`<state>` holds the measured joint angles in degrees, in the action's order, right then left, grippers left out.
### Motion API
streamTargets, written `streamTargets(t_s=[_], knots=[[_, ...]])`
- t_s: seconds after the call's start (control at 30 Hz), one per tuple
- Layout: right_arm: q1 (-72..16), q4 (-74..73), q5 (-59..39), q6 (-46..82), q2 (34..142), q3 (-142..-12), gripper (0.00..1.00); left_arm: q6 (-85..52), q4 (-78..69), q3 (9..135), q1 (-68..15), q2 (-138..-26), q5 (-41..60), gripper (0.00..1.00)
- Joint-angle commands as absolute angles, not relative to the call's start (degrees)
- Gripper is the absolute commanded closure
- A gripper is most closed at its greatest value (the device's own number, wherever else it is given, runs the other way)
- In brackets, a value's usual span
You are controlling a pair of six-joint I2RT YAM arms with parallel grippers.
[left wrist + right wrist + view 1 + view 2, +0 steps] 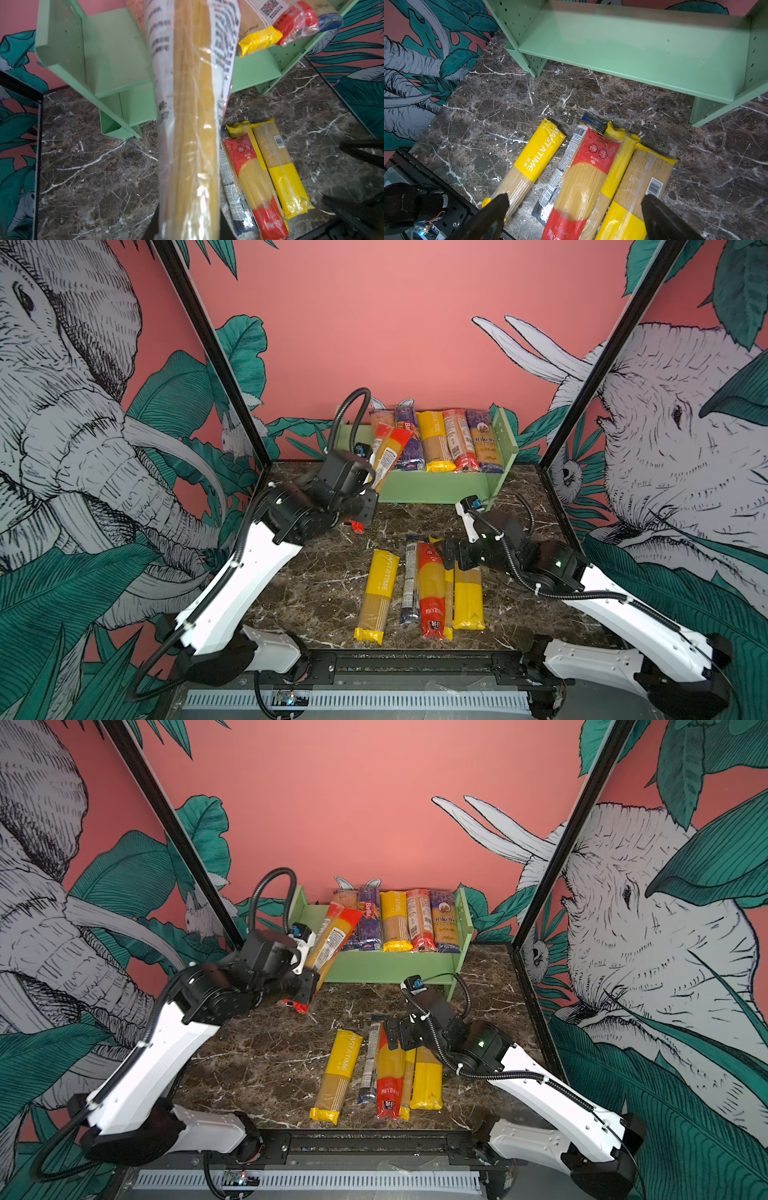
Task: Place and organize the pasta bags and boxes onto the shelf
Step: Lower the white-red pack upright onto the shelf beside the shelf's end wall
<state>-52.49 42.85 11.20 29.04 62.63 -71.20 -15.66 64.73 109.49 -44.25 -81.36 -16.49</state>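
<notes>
shelf (pixel 436 487): pale green, peg-holed sides
tabletop (pixel 316 585): dark brown marble, white veins
held pack (pixel 388 456): yellow strands, red ends, white label with black print
PASTATIME pack (pixel 380 585), 9 o'clock end of table row: yellow wrapper, white lettering, tan strands
red pack (pixel 430 587): red ends, yellow middle
Barilla pack (pixel 369 919): dark blue
walls (pixel 374 323): pink, teal leaves, grey line-drawn elephants

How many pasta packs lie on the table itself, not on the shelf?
5, side by side near the front: PASTATIME pack, narrow blue-ended pack, red-ended pack lying over a yellow-ended pack, and a wide yellow pack rightmost. Others could hide underneath.
</notes>
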Motion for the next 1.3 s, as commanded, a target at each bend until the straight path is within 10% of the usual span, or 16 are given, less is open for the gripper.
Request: streamTargets(t_s=[0.0, 0.5, 1.27], knots=[[-52.35, 43.45, 12.49, 25.72, 64.32, -74.79, 0.01, -12.83, 55.52, 118.06, -41.03, -84.89, -19.59, 1.00], [-43.42, 41.19, 5.66, 21.54, 67.59, -80.79, 0.01, -14.91, 54.34, 144.77, -30.27, -110.45, -21.50, 1.00], [-37.49, 39.79, 0.68, 21.12, 69.05, -79.54, 0.01, -18.10, 48.93, 142.85, -24.55, -116.35, -19.96, 1.00]])
